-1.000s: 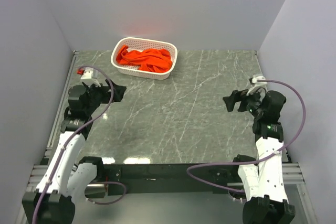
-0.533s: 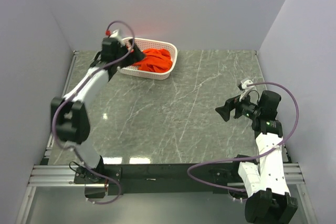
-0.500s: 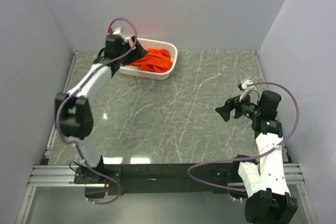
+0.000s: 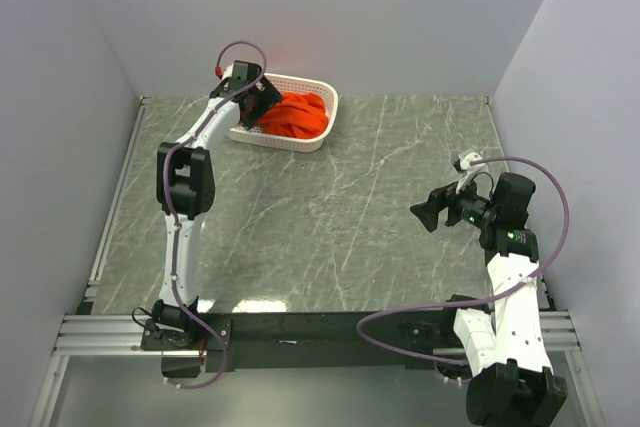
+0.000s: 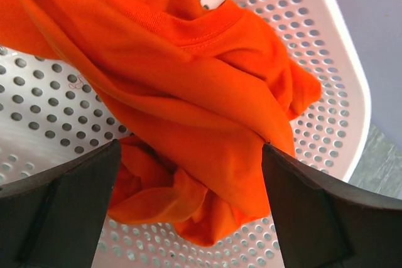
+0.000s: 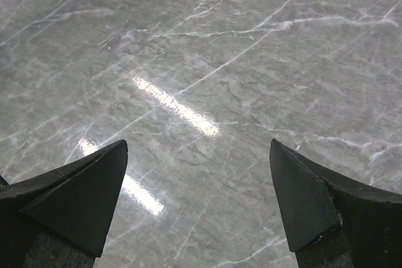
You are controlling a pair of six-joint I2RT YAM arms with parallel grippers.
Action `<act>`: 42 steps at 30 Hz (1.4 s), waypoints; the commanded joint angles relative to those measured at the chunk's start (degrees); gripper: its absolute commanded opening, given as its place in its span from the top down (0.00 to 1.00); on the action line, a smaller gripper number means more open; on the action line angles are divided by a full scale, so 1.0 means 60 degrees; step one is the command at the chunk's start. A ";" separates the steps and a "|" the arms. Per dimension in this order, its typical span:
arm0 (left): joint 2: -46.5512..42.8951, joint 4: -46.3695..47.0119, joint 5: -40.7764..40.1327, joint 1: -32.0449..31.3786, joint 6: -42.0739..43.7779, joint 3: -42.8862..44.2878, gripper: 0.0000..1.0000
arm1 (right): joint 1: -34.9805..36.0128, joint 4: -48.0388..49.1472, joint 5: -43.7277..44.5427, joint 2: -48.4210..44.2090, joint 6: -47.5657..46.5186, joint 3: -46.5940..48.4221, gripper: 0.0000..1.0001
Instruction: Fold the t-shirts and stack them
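T-shirt: bright orange-red, lying crumpled in the white perforated basket at the far left of the tabletop. It fills most of the basket, and I cannot tell whether the heap is one garment or several. The left arm reaches out over the basket. The left jaws are released and spread wide, one on each side of the bundle just above it, with no fabric pinched. The right jaws are also released, hanging over bare tabletop well apart from the basket with nothing between them. Handling judgement: the fabric is soft, light and limp. It will drape and trail once lifted, and loose folds may snag on the basket rim or drag the light plastic basket along. There is no breakage risk; the concern is slippage if only a thin single layer is caught. The left wrist view shows a stitched, ribbed edge across the upper part of the heap, either neckline or sleeve hem, I cannot tell which. That doubled seam looks like the firmest hold. The thick raised fold in the middle of the bundle is the alternative. A seam grip should also make it easier to find the shirt's outline when spreading it flat for folding.
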 commanded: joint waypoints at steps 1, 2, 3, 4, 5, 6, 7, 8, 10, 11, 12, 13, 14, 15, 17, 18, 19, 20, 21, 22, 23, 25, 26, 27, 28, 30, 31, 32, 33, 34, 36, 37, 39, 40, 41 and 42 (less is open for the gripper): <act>0.0258 -0.0071 0.0056 -0.0035 -0.0594 0.0591 0.01 | -0.0010 0.0123 -0.0013 0.0019 0.0070 0.0233 0.00; 0.0608 -0.0144 0.0100 -0.0035 -0.0594 0.0766 0.01 | -0.0010 0.0123 -0.0027 0.0019 0.0070 0.0233 0.00; 0.0756 -0.0159 0.0115 -0.0035 -0.0594 0.1044 0.03 | 0.0004 0.0123 -0.0027 0.0019 0.0070 0.0219 0.00; 0.0888 -0.0116 0.0086 -0.0050 -0.0594 0.1119 0.10 | -0.0010 0.0108 -0.0013 0.0019 0.0070 0.0233 0.00; 0.1078 -0.0028 0.0086 -0.0021 -0.0623 0.1178 0.15 | -0.0010 0.0108 0.0002 0.0019 0.0070 0.0233 0.00; 0.1138 0.0161 0.0231 0.0023 -0.0609 0.1149 0.21 | -0.0010 0.0123 0.0031 0.0019 0.0070 0.0233 0.00; 0.1211 0.0482 0.0305 0.0052 -0.0638 0.1120 0.32 | -0.0010 0.0108 0.0060 0.0019 0.0055 0.0219 0.00; 0.1241 0.0732 0.0436 0.0082 -0.0609 0.1120 0.43 | -0.0010 0.0108 0.0075 0.0019 0.0040 0.0233 0.00; 0.1169 0.1345 0.1048 0.0213 -0.0565 0.1091 0.77 | -0.0010 0.0094 0.0163 0.0019 0.0040 0.0233 0.00; 0.1067 0.1668 0.1400 0.0272 -0.0521 0.1047 0.88 | -0.0010 0.0079 0.0192 0.0019 0.0026 0.0233 0.00; 0.0906 0.1991 0.1650 0.0316 -0.0492 0.0786 0.95 | -0.0010 0.0079 0.0207 0.0005 0.0011 0.0233 0.00; 0.0658 0.2443 0.2074 0.0302 -0.0361 0.0536 1.00 | -0.0010 0.0064 0.0207 0.0004 0.0011 0.0233 0.00; -0.0041 0.3507 0.2353 0.0302 -0.0258 0.0215 1.00 | -0.0010 0.0079 0.0236 0.0004 0.0011 0.0233 0.00; -0.0454 0.4199 0.2632 0.0273 -0.0185 -0.0528 1.00 | -0.0010 0.0064 0.0236 0.0004 0.0011 0.0233 0.00; -0.1670 0.5879 0.3770 0.0214 0.0137 -0.1468 1.00 | -0.0025 0.0079 0.0251 -0.0025 0.0011 0.0233 0.00; -0.2051 0.6122 0.4067 0.0185 0.0167 -0.1618 1.00 | -0.0025 0.0079 0.0251 -0.0010 0.0011 0.0233 0.00; -0.2751 0.6313 0.4331 0.0170 0.0327 -0.1735 1.00 | -0.0025 0.0093 0.0251 -0.0010 -0.0004 0.0233 0.00; -0.3106 0.6489 0.4595 0.0141 0.0401 -0.1853 0.99 | -0.0025 0.0079 0.0251 -0.0025 0.0011 0.0233 0.00; -0.3457 0.6708 0.5061 0.0082 0.0460 -0.2071 1.00 | -0.0025 0.0093 0.0280 -0.0039 0.0011 0.0233 0.00; -0.3794 0.6769 0.5240 0.0038 0.0504 -0.2175 1.00 | -0.0025 0.0108 0.0295 -0.0040 0.0011 0.0233 0.00; -0.4465 0.6842 0.5619 -0.0064 0.0562 -0.2394 1.00 | -0.0040 0.0123 0.0309 -0.0054 0.0025 0.0219 0.00; -0.5128 0.6872 0.5812 -0.0225 0.0694 -0.2614 1.00 | -0.0025 0.0123 0.0339 -0.0069 0.0026 0.0204 0.00; -0.5754 0.6901 0.5915 -0.0429 0.0767 -0.2848 1.00 | -0.0025 0.0123 0.0368 -0.0054 0.0026 0.0204 0.00; -0.6036 0.6916 0.6003 -0.0561 0.0841 -0.2951 1.00 | -0.0040 0.0137 0.0397 -0.0040 0.0011 0.0204 0.00; -0.6561 0.6843 0.6018 -0.0693 0.1030 -0.3039 1.00 | -0.0040 0.0152 0.0412 -0.0025 0.0011 0.0204 0.00; -0.6989 0.6711 0.6018 -0.1118 0.1294 -0.3172 1.00 | -0.0054 0.0138 0.0456 -0.0010 0.0011 0.0204 0.00; -0.7296 0.6609 0.5989 -0.1250 0.1382 -0.3201 1.00 | -0.0054 0.0152 0.0500 -0.0010 0.0011 0.0189 0.00; -0.7444 0.6594 0.5989 -0.1483 0.1412 -0.3259 1.00 | -0.0054 0.0181 0.0529 -0.0010 0.0011 0.0175 0.00; -0.7576 0.6594 0.5989 -0.1573 0.1427 -0.3304 1.00 | -0.0069 0.0181 0.0544 -0.0010 0.0011 0.0175 0.00; -0.7708 0.6550 0.6018 -0.1675 0.1413 -0.3304 1.00 | -0.0069 0.0182 0.0588 -0.0010 0.0011 0.0175 0.00; -0.7797 0.6418 0.6076 -0.1924 0.1442 -0.3275 1.00 | -0.0098 0.0196 0.0632 0.0004 -0.0004 0.0160 0.00; -0.7855 0.6374 0.6120 -0.1997 0.1456 -0.3260 1.00 | -0.0113 0.0196 0.0675 0.0004 -0.0004 0.0160 0.00; -0.7914 0.6315 0.6135 -0.2246 0.1486 -0.3347 1.00 | -0.0171 0.0211 0.0720 0.0004 -0.0018 0.0145 0.00; -0.7987 0.6344 0.6179 -0.2334 0.1471 -0.3420 1.00 | -0.0157 0.0225 0.0734 0.0004 -0.0033 0.0131 0.00; -0.8031 0.6373 0.6223 -0.2509 0.1471 -0.3624 1.00 | -0.0157 0.0211 0.0807 0.0004 -0.0047 0.0145 0.00; -0.8075 0.6345 0.6209 -0.2598 0.1529 -0.3728 1.00 | -0.0186 0.0225 0.0822 0.0004 -0.0048 0.0145 0.00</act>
